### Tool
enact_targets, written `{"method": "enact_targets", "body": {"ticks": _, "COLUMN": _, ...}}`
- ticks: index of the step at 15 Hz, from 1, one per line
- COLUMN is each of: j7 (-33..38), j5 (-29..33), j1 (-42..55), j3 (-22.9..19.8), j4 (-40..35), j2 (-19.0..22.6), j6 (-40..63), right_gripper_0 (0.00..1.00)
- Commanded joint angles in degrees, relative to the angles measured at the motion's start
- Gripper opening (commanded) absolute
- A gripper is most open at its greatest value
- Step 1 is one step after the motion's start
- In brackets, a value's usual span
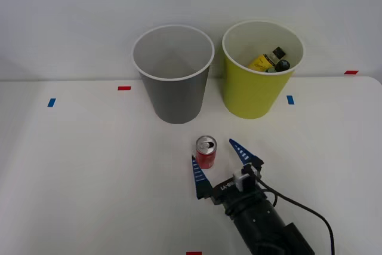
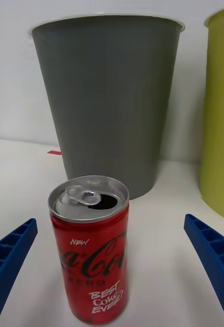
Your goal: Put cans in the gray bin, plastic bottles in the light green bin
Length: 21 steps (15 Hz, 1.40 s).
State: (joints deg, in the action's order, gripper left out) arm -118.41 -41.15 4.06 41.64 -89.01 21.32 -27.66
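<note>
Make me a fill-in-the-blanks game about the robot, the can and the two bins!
1. The red can stands upright on the ____.
2. The bottles lie inside the ____ bin.
3. The robot's blue fingers are ____, one on each side of the can.
4. The can's top is already ____.

Missing words: table; light green; open; opened

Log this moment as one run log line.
right gripper: open, either side of red can | can: upright on table, not gripped | gray bin: no can | bottles: in light green bin
</note>
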Motion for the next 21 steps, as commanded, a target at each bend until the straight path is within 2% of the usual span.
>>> {"method": "enact_targets", "body": {"ticks": 1, "j7": -0.2, "j5": 0.1, "j1": -2.3, "j3": 0.1, "j4": 2.9, "j2": -0.9, "j6": 0.0, "right_gripper_0": 1.0}}
{"method": "enact_targets", "body": {"ticks": 7, "j7": -0.7, "j5": -0.2, "j1": -3.7, "j3": 0.4, "j4": 2.9, "j2": -2.3, "j6": 0.5, "right_gripper_0": 1.0}}
{"method": "enact_targets", "body": {"ticks": 21, "j7": -2.7, "j5": -2.1, "j1": -4.8, "j3": 0.1, "j4": 2.9, "j2": -1.9, "j6": 3.4, "right_gripper_0": 1.0}}
